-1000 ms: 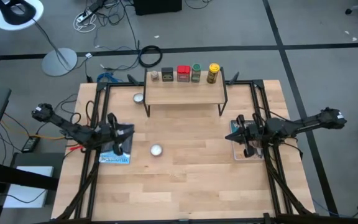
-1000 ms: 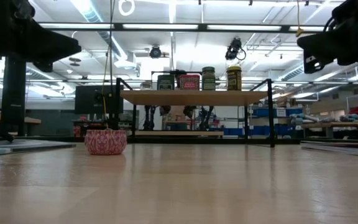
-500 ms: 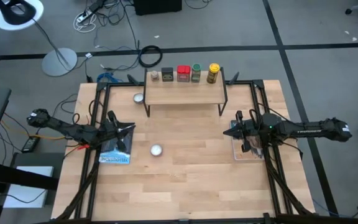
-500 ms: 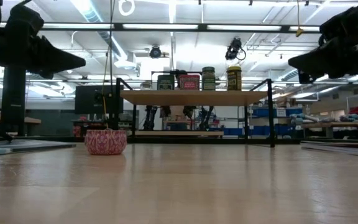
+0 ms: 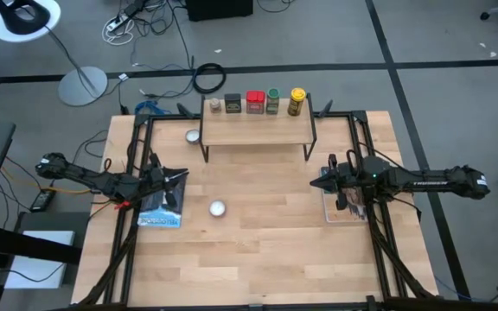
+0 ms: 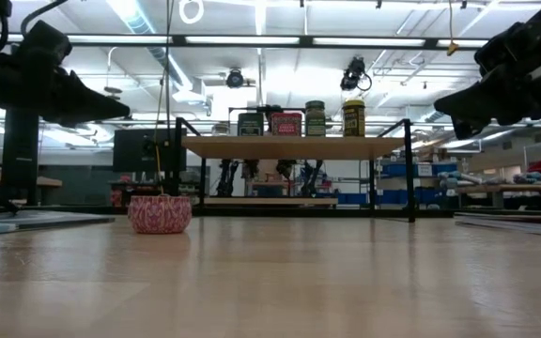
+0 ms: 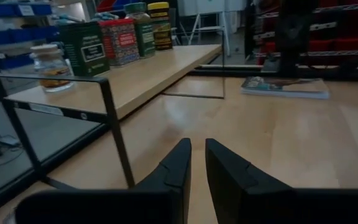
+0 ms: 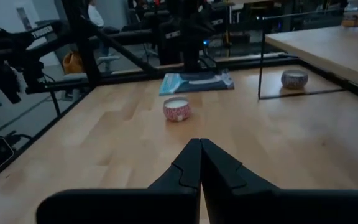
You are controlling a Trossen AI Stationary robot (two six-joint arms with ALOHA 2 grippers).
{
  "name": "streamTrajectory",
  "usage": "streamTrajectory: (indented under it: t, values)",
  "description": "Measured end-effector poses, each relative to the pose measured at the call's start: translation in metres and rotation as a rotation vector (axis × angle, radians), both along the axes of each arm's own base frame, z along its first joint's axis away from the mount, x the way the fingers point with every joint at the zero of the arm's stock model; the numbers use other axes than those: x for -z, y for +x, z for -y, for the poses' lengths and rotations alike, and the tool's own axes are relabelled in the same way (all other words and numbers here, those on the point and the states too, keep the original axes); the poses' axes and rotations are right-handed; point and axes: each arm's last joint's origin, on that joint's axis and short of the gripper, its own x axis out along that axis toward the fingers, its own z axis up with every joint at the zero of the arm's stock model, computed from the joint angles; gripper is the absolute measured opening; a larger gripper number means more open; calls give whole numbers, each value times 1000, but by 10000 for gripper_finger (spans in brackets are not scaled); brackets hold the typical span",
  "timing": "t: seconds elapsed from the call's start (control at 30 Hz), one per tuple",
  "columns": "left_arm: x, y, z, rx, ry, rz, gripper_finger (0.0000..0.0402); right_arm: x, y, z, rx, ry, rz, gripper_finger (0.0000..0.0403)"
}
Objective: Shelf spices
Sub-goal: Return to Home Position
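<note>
All five spices stand in a row along the far edge of the shelf (image 5: pixel 256 130): brownish jar (image 5: pixel 215 105), black tin (image 5: pixel 233 104), red tin (image 5: pixel 254 102), green-capped jar (image 5: pixel 272 100) and yellow jar (image 5: pixel 296 101). The left wrist view shows them on the plank too, brownish jar (image 7: pixel 50 67) nearest. My left gripper (image 5: pixel 182 175) hovers above the table's left side, shut to a narrow slit (image 7: pixel 197 163). My right gripper (image 5: pixel 322 184) hovers above the right side, shut (image 8: pixel 200 152). Both point level toward the table's middle and hold nothing.
Two small round tins sit on the tabletop, one mid-table (image 5: pixel 217 208) and one left of the shelf (image 5: pixel 193 136). A flat book (image 5: pixel 160 212) lies under the left arm and another (image 5: pixel 344 207) under the right. Bare wood stretches in front of the shelf.
Both grippers have tipped up slightly, from a slant to nearly level, their fingertips shifting a little toward the table's middle while the arms stretch out lower. The spices and the shelf have stayed where they were.
</note>
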Motion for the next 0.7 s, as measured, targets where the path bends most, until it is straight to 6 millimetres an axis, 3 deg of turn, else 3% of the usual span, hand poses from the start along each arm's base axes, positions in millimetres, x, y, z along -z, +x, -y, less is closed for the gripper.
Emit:
streamTrajectory:
  t: [0.7]
  values:
    - [-2,0,0,10,-4,21,51,1,0,0,0,-15,-6,4]
